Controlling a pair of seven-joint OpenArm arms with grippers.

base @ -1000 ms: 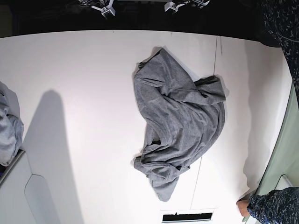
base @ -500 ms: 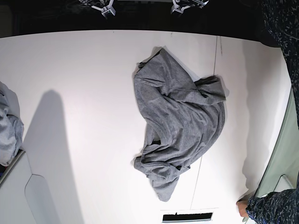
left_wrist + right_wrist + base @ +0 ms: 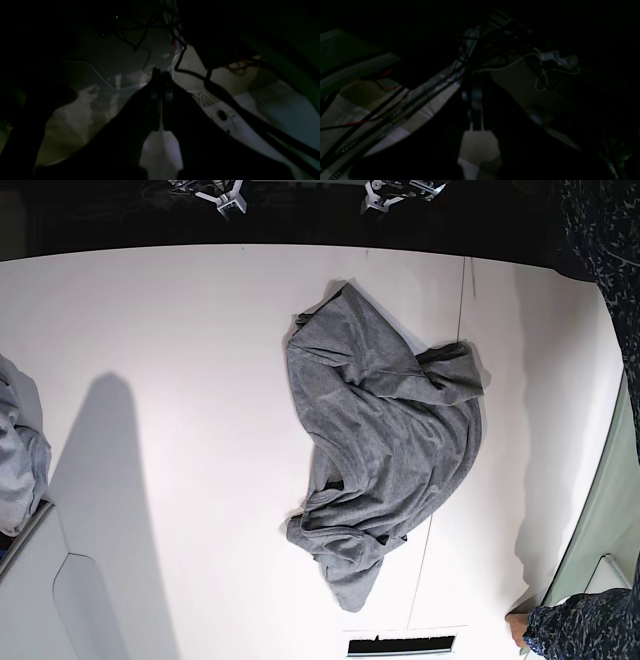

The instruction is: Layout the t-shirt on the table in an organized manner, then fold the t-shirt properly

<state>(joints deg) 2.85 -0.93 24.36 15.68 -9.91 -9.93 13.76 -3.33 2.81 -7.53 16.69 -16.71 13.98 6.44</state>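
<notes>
Spanning the base view, the table (image 3: 180, 330) carries the t-shirt (image 3: 385, 440), crumpled in a heap right of centre across the thin seam. Pale cloth bundle (image 3: 18, 450) lies at the left edge. Left gripper (image 3: 161, 75) and right gripper (image 3: 473, 82): fingers together, holding nothing.

White table (image 3: 180, 330) with crumpled grey t-shirt (image 3: 385, 430); paler cloth bundle (image 3: 18, 450) at edge.

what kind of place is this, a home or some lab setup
Likely a robot lab or test bench: a bare white table with one crumpled t-shirt, loose cables on the floor, and arm mounts at the table's edge.
</notes>
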